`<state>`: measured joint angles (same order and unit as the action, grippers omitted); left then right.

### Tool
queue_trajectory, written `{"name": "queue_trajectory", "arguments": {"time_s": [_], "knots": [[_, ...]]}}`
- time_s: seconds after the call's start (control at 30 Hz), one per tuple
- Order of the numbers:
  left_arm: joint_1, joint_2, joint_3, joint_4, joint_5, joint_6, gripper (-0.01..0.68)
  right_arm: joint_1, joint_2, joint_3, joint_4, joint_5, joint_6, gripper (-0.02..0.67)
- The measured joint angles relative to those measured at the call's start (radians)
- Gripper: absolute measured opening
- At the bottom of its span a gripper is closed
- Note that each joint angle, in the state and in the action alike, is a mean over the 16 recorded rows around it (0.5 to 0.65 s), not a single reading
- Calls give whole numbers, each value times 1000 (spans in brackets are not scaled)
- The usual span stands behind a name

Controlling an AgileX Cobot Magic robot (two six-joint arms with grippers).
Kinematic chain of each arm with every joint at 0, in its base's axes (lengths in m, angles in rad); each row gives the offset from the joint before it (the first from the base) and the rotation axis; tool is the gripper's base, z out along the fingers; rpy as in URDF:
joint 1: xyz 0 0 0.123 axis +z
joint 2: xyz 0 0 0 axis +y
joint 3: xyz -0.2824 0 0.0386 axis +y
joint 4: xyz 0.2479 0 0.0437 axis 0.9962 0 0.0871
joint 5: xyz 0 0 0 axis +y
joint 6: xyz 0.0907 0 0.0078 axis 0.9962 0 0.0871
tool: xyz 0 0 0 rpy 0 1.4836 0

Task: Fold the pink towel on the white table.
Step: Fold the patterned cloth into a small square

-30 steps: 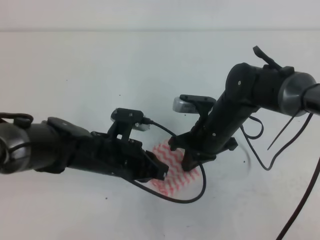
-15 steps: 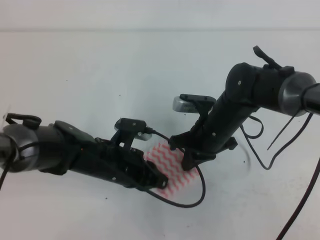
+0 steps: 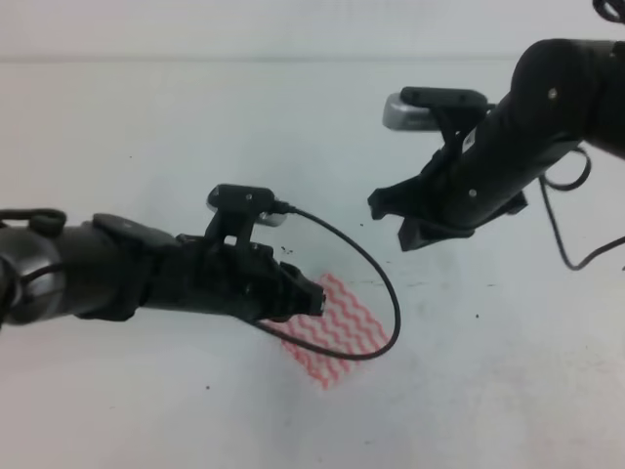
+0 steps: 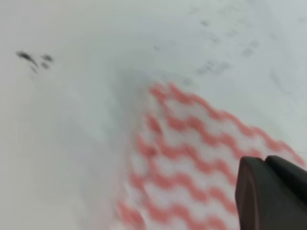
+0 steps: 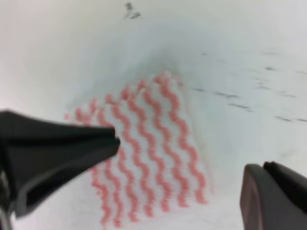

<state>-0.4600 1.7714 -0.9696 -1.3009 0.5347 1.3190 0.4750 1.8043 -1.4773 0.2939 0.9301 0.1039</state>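
While both claws' states stay unclear, pink towel (image 3: 338, 328) lies flat (wavy-striped).

A pale, plain wall (image 3: 293, 29) runs as a narrow band along the top of the exterior high view, meeting the flat white work surface (image 3: 146, 127) at a straight, faintly shadowed seam. That surface fills nearly everything else and carries tiny dark specks and short grey scuff marks. The light is soft and even, casting only faint, blurred shadows. The wrist views show the same speckled white ground, out of focus.
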Motion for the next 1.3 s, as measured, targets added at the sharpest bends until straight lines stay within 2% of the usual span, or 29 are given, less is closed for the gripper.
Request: {"name": "queue_trajectory", "arguments": {"time_s": [0.53,1.07,1.3], "knots": [[-3,127,-96,-29,-41,-29,-4,-4,-138,0,-77,30,58,-18],[-70,131,-100,-24,-163,-49,-3,-4,-145,0,-99,29,68,-18],[-78,151,-113,-24,-178,-52,-3,-4,-146,1,-103,29,70,-18]]}}
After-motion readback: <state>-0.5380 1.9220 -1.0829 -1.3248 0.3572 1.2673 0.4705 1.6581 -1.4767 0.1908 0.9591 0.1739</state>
